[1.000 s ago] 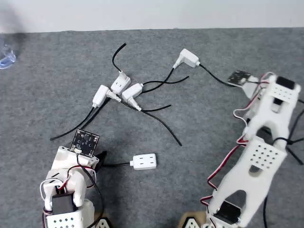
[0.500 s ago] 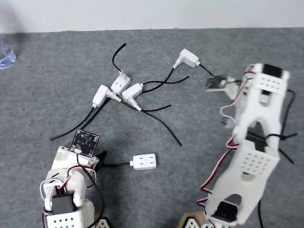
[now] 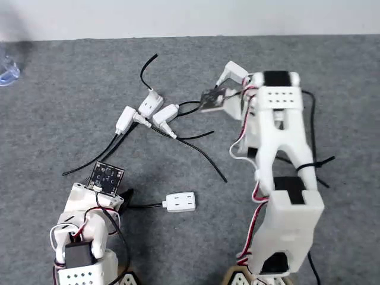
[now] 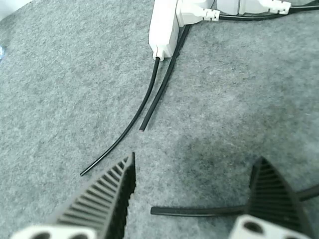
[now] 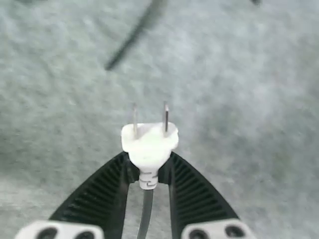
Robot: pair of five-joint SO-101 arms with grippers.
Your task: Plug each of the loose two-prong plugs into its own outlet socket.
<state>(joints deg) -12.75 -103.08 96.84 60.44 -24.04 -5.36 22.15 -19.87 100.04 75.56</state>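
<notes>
Right gripper (image 5: 149,159) clamped on white two-prong plug (image 5: 149,142), prongs pointing outward, upper centre in high view. Left gripper (image 4: 195,159) gaped wide, empty, above grey mat (image 4: 75,74), lower left.

White 2-prong plug (image 5: 149,142) clamped in right gripper (image 5: 148,167), prongs outward.

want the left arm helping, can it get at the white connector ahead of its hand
Likely yes: the left hand is open and empty, and only carpet and black cables lie between it and the white connector.
</notes>
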